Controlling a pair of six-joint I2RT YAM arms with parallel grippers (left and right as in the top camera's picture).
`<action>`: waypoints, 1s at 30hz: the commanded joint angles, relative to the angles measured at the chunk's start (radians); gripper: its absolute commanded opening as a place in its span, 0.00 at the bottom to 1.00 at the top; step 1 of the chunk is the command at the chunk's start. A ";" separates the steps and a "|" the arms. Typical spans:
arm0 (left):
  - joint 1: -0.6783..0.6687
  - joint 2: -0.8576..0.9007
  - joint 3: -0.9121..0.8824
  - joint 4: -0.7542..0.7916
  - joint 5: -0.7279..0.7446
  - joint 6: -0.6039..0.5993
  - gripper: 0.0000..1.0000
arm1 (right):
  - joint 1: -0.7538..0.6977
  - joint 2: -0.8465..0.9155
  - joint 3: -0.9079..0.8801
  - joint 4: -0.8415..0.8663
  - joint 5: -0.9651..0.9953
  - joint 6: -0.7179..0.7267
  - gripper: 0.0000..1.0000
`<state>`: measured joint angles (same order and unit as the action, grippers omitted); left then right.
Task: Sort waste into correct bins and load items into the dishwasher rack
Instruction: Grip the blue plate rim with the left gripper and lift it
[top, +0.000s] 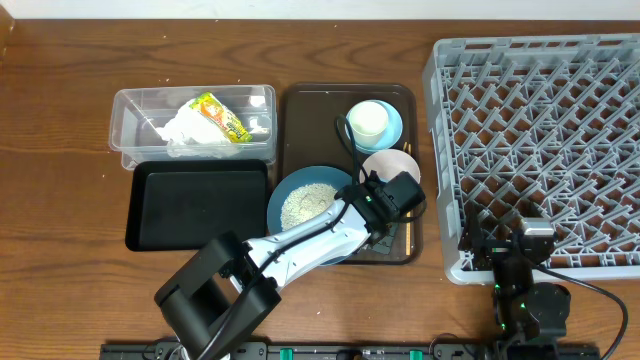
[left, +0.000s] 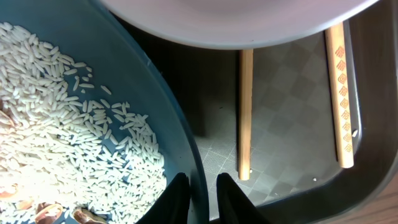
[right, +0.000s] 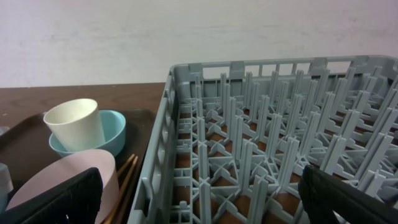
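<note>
Now | left fingers (left: 177, 200) clamp blue plate (left: 146, 81) rim | right fingers (right: 56, 199) wide at rack (right: 158, 143) edge

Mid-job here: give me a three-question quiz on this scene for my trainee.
1. True or false: the crumpled white paper napkin lies in the clear rectangular plastic tub.
2. The small cream cup stands in: A) the small light-blue bowl, B) the white bowl, C) the large grey plastic rack.
3. Which dish's rim does the left gripper straddle?
Key: 1 true; 2 A; 3 the large blue round plate.
</note>
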<state>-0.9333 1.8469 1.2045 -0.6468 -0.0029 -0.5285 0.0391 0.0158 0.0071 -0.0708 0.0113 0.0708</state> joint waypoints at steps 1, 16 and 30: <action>-0.002 0.010 -0.010 -0.003 -0.017 -0.012 0.19 | 0.008 0.000 -0.002 -0.004 -0.001 0.002 0.99; -0.002 0.002 -0.010 -0.014 -0.017 -0.012 0.06 | 0.008 0.000 -0.002 -0.004 -0.001 0.002 0.99; -0.002 -0.055 0.006 -0.078 -0.017 -0.011 0.06 | 0.008 0.000 -0.002 -0.004 -0.001 0.002 0.99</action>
<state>-0.9382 1.8164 1.2049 -0.7101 -0.0322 -0.5236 0.0387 0.0158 0.0071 -0.0708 0.0113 0.0708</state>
